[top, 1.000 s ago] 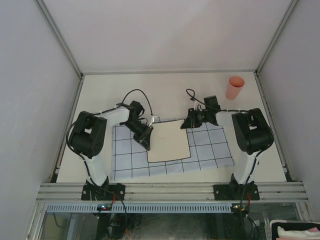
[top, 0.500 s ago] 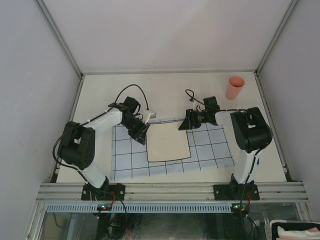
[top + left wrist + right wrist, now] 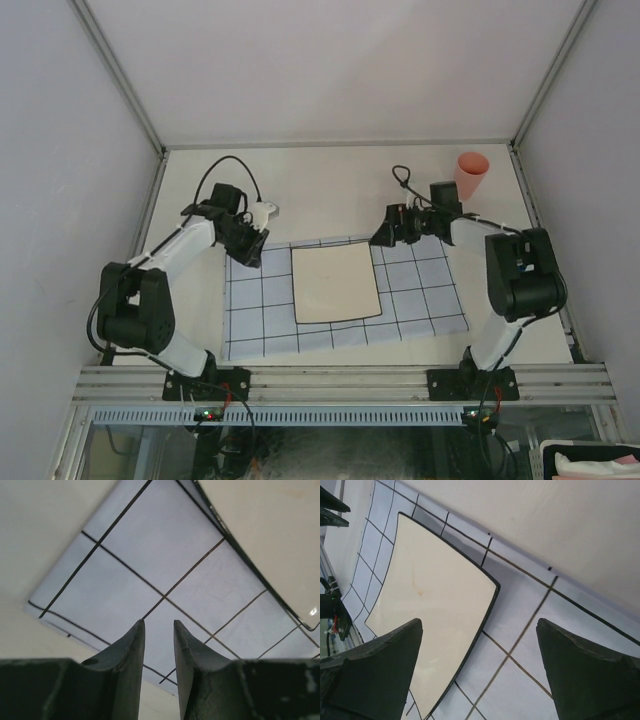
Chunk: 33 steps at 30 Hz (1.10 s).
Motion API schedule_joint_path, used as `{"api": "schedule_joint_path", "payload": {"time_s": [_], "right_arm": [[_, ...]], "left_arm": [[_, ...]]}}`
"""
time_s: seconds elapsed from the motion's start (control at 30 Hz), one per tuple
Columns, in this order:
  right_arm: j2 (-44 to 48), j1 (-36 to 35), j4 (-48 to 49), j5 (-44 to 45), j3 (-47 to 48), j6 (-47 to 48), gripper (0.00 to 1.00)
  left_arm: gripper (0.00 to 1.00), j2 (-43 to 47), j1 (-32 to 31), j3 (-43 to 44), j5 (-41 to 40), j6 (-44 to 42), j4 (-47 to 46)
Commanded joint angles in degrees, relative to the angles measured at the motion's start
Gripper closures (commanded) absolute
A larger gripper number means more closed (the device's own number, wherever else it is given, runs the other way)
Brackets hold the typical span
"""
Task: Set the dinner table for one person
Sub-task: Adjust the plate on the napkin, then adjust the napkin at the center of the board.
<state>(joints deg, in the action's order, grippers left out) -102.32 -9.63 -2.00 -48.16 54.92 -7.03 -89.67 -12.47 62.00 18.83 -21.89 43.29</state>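
The dinner table [image 3: 320, 185] is a flat off-white surface. A light-blue cloth [image 3: 420, 300] with a dark grid lies on it. A cream square plate [image 3: 336, 282] with a thin dark rim rests flat on the cloth. My left gripper [image 3: 251, 254] hovers over the cloth's far left corner, clear of the plate. In the left wrist view my left gripper [image 3: 159, 622] has a narrow gap between its jaws, with only the cloth [image 3: 165, 545] and table behind it. My right gripper [image 3: 479, 625] stands wide open above the plate's [image 3: 435, 595] far right corner and holds nothing.
A pink cup [image 3: 470, 175] stands upright at the far right of the table, just beyond the right arm. Grey rails and pale walls close the table in on three sides. Black cables loop above both wrists.
The left arm has swung left, off the plate's left edge, and its jaws have parted a little. The right gripper has opened wide and drawn back toward the cup. The plate stays put.
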Motion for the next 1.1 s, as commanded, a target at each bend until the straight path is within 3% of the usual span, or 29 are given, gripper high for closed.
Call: {"api": "schedule_joint_path", "payload": {"time_s": [0.0,0.1,0.2,0.27,0.3,0.33,0.37,0.4,0.47,0.53,0.67,0.77,1.07], "right_arm": [[7.85,1.61,-2.38,0.59,0.99,4.74,0.02],[13.86,0.97,-9.62,2.99,1.0,16.8,0.0],[19.66,-0.57,-18.62,9.99,0.94,35.58,0.01],[21.81,0.85,-21.79,12.18,1.01,39.53,0.05],[22.64,2.2,-23.03,12.91,0.98,40.38,0.12],[23.44,3.01,-24.5,14.43,0.98,41.07,0.24],[23.8,3.82,-25.92,14.86,1.03,42.58,0.41],[24.02,4.68,-27.68,14.83,0.94,45.3,0.57],[24.27,6.11,-31.09,14.71,0.99,51.05,0.87],[24.35,7.07,-34.58,14.31,0.96,56.81,1.0],[24.67,7.01,-42.19,13.38,0.99,69.33,1.0],[24.89,5.91,-45.26,13.55,0.98,73.49,1.0],[27.98,0.11,-49.13,11.63,0.98,70.88,1.0]], "left_arm": [[0.65,6.31,0.98,-3.85,-5.14,-3.58,-4.22],[0.59,10.85,0.98,-8.86,-6.12,-10.15,-7.95],[0.54,13.08,0.88,-10.45,-7.14,-14.39,-8.41],[0.54,12.02,0.94,-8.05,-6.31,-14.43,-5.8],[0.58,11.2,0.85,-6.59,-5.59,-14.68,-4.09],[0.68,10.58,0.59,-4.79,-5.02,-15.07,-2.88],[0.82,10.15,0.23,-3.94,-4.98,-15.93,-2.04],[0.9,9.98,-0.34,-3.61,-5.31,-17.98,-1.5],[0.97,9.74,-2.1,-4.13,-7.21,-20.82,-1.42],[1.0,8.94,-4.6,-4.98,-9.57,-23.38,-1.36],[0.99,5.46,-9.36,-4.65,-11.28,-22.65,0.17],[1.0,4.27,-12.8,-4.98,-12.86,-19.93,-0.59],[1.0,4.15,-19.04,-9.94,-17.01,-13.06,-5.67]]}}
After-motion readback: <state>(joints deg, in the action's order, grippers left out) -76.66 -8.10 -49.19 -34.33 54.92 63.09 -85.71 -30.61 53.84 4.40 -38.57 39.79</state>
